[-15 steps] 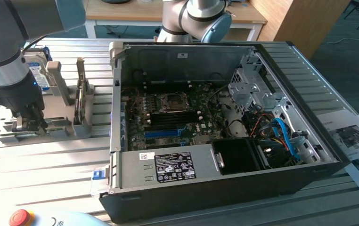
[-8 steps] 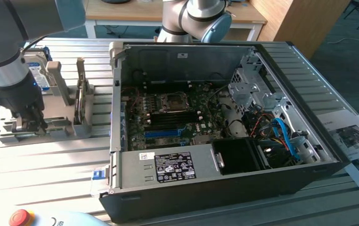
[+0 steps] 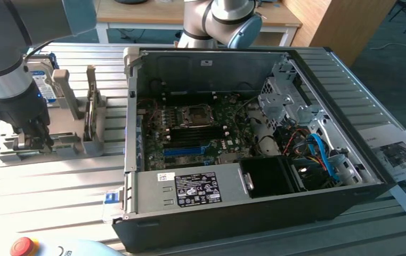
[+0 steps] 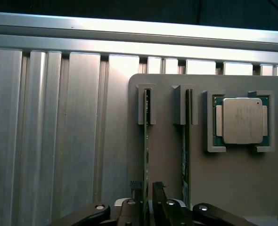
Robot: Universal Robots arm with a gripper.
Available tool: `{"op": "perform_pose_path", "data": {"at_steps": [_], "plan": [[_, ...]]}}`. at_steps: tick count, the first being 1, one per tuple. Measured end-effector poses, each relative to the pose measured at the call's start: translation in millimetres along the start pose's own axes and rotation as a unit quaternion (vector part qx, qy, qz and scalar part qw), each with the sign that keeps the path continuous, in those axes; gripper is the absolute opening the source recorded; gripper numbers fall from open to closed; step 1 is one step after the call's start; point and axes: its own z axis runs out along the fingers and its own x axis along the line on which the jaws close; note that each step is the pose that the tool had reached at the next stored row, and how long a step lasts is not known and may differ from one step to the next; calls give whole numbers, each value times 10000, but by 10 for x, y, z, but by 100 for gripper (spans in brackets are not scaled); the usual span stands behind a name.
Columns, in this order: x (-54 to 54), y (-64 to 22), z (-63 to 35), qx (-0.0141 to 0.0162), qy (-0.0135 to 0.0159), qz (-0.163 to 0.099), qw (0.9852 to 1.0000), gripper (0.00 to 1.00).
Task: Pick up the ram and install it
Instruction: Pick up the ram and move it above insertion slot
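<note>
Straddling the long, thin green circuit-board ram (image 4: 147, 132) with the end effector (image 4: 146, 186) partly closed. Noting ram standing on edge in the grey slotted holder (image 4: 166, 155) on the ribbed aluminium table (image 4: 59, 141). Judging it light, stiff, fragile: gripping flat faces near the upper edge, gently.

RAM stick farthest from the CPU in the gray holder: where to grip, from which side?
Take the RAM stick by its exposed long edge, mid-length, squeezing across its two flat faces, coming straight down from above. It stands on edge in the gray holder, one end in a notch, a second stick close beside, so only that edge is free. The pincer hangs over it.
</note>
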Motion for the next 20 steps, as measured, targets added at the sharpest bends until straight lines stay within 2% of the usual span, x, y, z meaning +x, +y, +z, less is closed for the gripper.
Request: {"op": "perform_pose_path", "data": {"at_steps": [20], "plan": [[0,0,-9,-1,1,0,10000,23]]}}
